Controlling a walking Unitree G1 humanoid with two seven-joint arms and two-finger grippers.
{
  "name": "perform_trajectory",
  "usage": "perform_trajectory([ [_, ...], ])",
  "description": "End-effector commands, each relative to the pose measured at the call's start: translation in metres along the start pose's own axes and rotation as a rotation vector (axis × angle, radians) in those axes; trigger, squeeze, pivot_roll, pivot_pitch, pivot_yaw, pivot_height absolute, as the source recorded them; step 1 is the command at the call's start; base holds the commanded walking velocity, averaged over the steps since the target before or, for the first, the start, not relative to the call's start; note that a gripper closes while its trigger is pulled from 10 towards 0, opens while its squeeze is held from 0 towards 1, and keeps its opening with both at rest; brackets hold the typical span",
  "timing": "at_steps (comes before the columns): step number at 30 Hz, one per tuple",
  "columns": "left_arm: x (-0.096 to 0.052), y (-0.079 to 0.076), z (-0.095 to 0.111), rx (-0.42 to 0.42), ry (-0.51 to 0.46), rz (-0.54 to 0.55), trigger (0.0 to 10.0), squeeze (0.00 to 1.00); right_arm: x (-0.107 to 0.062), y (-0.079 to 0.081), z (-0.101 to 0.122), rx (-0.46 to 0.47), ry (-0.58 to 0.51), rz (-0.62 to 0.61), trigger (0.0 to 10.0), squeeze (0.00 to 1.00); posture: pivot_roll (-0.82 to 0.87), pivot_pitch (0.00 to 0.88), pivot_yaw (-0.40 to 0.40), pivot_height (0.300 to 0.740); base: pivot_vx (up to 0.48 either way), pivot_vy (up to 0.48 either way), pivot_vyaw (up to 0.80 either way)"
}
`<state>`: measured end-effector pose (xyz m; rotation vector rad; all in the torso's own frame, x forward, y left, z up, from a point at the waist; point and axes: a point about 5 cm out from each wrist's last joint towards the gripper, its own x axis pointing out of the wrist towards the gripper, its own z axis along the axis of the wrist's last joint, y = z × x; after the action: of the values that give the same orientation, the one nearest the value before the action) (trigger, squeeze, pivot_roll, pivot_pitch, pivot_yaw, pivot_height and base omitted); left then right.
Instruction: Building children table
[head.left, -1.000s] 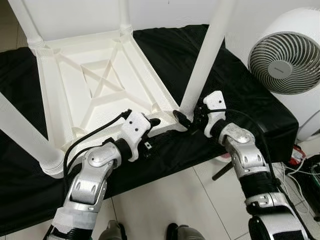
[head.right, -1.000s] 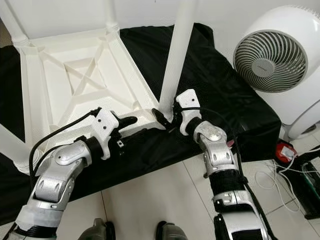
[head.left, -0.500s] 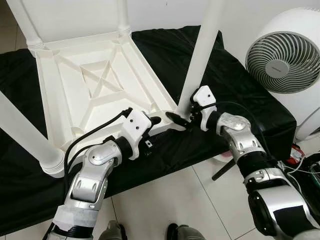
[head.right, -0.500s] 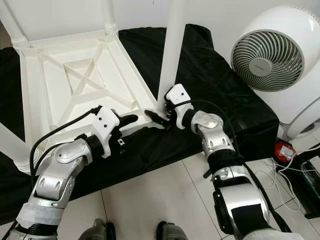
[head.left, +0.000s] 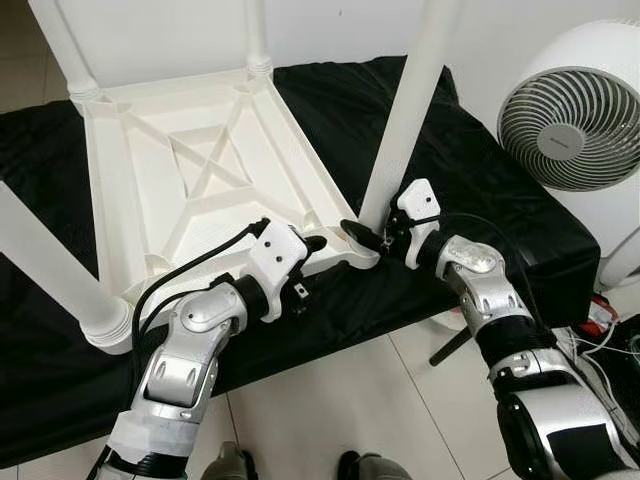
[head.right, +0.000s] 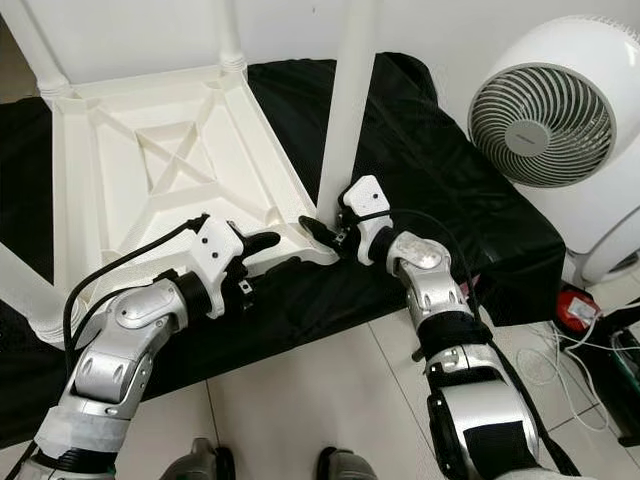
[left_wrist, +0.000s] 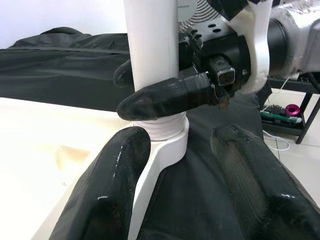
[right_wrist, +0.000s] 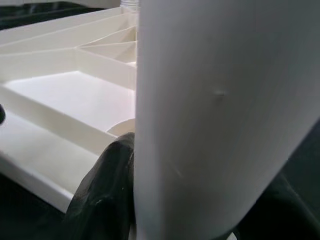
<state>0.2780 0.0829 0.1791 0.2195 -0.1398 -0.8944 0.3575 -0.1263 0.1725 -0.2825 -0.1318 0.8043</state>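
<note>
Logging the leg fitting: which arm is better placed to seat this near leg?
Right: the right gripper is closed around the leg at its socket, while the left gripper sits open beside the tabletop corner.

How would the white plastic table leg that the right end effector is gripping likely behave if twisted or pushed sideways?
The white plastic table leg looks smooth and glossy, so the right end effector might slip when twisting. It appears hollow, probably light and stiff. Seated in the upturned white plastic tabletop corner socket, it would likely resist tipping.
</note>
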Motion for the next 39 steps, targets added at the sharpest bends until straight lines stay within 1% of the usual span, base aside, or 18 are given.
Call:
perform_trajectory([
  [1, 0.001, 0.001, -0.005, -0.015, 0.008, 0.055, 10.0, 0.0, -0.004, 0.007, -0.015, 0.021, 0.077, -0.011, 0.0, 0.0, -0.03, 0.09, -0.004, 0.74, 0.0, 0.0, 0.0],
  [2, 0.001, 0.001, -0.005, -0.014, 0.008, 0.054, 10.0, 0.0, -0.003, 0.01, -0.016, 0.092, 0.076, -0.06, 0.0, 0.0, -0.02, 0.091, -0.003, 0.74, 0.0, 0.0, 0.0],
  [3, 0.001, 0.001, -0.005, -0.014, 0.008, 0.054, 10.0, 0.0, -0.003, 0.01, -0.016, 0.092, 0.076, -0.06, 0.0, 0.0, -0.02, 0.091, -0.003, 0.74, 0.0, 0.0, 0.0],
  [5, 0.001, 0.003, -0.004, -0.009, 0.009, 0.059, 10.0, 0.0, -0.001, 0.02, -0.02, 0.175, 0.089, -0.205, 0.0, 0.0, -0.02, 0.093, -0.003, 0.74, 0.0, 0.0, 0.0],
  [6, 0.001, 0.003, -0.004, -0.009, 0.009, 0.059, 10.0, 0.0, -0.001, 0.02, -0.02, 0.175, 0.089, -0.205, 0.0, 0.0, -0.02, 0.093, -0.003, 0.74, 0.0, 0.0, 0.0],
  [7, 0.0, 0.005, -0.004, -0.006, 0.011, 0.062, 10.0, 0.0, 0.0, 0.024, -0.022, 0.209, 0.103, -0.316, 0.0, 0.0, -0.02, 0.1, 0.0, 0.74, 0.0, 0.0, 0.0],
  [10, -0.002, 0.005, -0.005, -0.005, 0.016, 0.064, 10.0, 0.0, -0.001, 0.029, -0.025, 0.225, 0.124, -0.498, 0.0, 0.0, -0.02, 0.109, -0.001, 0.74, 0.0, 0.0, 0.0],
  [11, -0.002, 0.005, -0.005, -0.005, 0.016, 0.064, 10.0, 0.0, -0.001, 0.029, -0.025, 0.225, 0.124, -0.498, 0.0, 0.0, -0.02, 0.109, -0.001, 0.74, 0.0, 0.0, 0.0],
  [13, -0.003, 0.005, -0.007, -0.005, 0.022, 0.066, 10.0, 0.0, 0.002, 0.036, -0.022, 0.234, 0.11, -0.613, 0.0, 0.0, -0.03, 0.109, 0.0, 0.74, 0.0, 0.0, 0.0],
  [22, -0.004, 0.005, -0.007, -0.015, 0.017, 0.08, 10.0, 0.0, 0.009, 0.049, -0.007, 0.277, 0.029, -0.591, 0.0, 0.0, -0.03, 0.113, -0.012, 0.74, 0.0, 0.0, 0.0],
  [23, -0.004, 0.004, -0.007, -0.017, 0.016, 0.082, 10.0, 0.0, 0.008, 0.048, -0.004, 0.281, 0.014, -0.552, 2.8, 0.0, -0.03, 0.112, -0.016, 0.74, 0.0, 0.0, 0.0],
  [26, -0.004, 0.004, -0.007, -0.017, 0.016, 0.082, 10.0, 0.0, 0.008, 0.048, -0.004, 0.281, 0.014, -0.552, 2.8, 0.0, -0.03, 0.112, -0.016, 0.74, 0.0, 0.0, 0.0],
  [27, -0.003, 0.004, -0.007, -0.019, 0.014, 0.085, 10.0, 0.0, 0.006, 0.046, 0.0, 0.274, 0.012, -0.53, 10.0, 0.0, -0.03, 0.114, -0.019, 0.74, 0.0, 0.0, 0.0],
  [29, -0.003, 0.004, -0.007, -0.019, 0.014, 0.085, 10.0, 0.0, 0.006, 0.046, 0.0, 0.274, 0.012, -0.53, 10.0, 0.0, -0.03, 0.114, -0.019, 0.74, 0.0, 0.0, 0.0],
  [30, -0.003, 0.004, -0.007, -0.022, 0.012, 0.09, 10.0, 0.0, 0.004, 0.041, 0.002, 0.26, 0.008, -0.516, 10.0, 1.0, -0.02, 0.119, -0.021, 0.74, 0.0, 0.0, 0.0],
  [36, -0.003, 0.005, -0.007, -0.031, 0.007, 0.1, 10.0, 0.0, -0.001, 0.03, 0.007, 0.221, -0.009, -0.449, 10.0, 1.0, -0.03, 0.128, -0.024, 0.74, 0.0, 0.0, 0.0],
  [38, -0.003, 0.005, -0.006, -0.036, 0.002, 0.107, 10.0, 0.0, -0.006, 0.023, 0.009, 0.184, -0.022, -0.325, 10.0, 1.0, -0.02, 0.134, -0.032, 0.74, 0.0, 0.0, 0.0],
  [39, -0.003, 0.005, -0.006, -0.036, 0.002, 0.107, 10.0, 0.0, -0.006, 0.023, 0.009, 0.184, -0.022, -0.325, 10.0, 1.0, -0.02, 0.134, -0.032, 0.74, 0.0, 0.0, 0.0],
])
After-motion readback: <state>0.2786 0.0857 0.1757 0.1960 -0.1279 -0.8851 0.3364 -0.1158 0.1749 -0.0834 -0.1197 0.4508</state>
